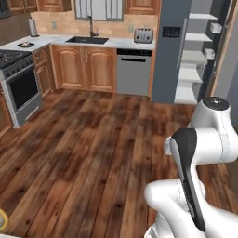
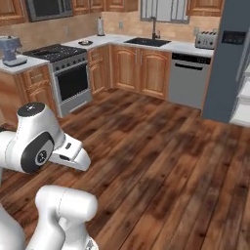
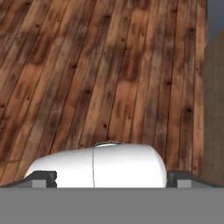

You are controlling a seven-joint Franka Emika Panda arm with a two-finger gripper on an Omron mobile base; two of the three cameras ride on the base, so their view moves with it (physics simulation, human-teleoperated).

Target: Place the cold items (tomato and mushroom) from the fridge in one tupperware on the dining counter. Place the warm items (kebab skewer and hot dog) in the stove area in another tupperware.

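The fridge (image 1: 168,56) stands at the back right, a tall dark blue-grey cabinet with its door open and white shelves (image 1: 191,76) showing; it also rises at the right edge of the right base view (image 2: 228,63). Small pale bins sit on its open door. The stove (image 1: 18,76) (image 2: 66,66) is at the left. My gripper (image 3: 111,179) is open, its fingertips (image 3: 43,178) far apart over bare wooden floor, holding nothing. Tomato, mushroom, kebab skewer and hot dog are out of view; a yellow-rimmed container and a bit of white counter show at the lower left edge of the left base view.
A wide wooden floor (image 1: 93,139) lies between me and the cabinets. A sink (image 1: 87,40), toaster (image 1: 143,35) and dishwasher (image 1: 133,72) line the back wall. A small dish (image 1: 25,44) sits on the worktop by the stove, a coffee machine (image 2: 11,50) further left.
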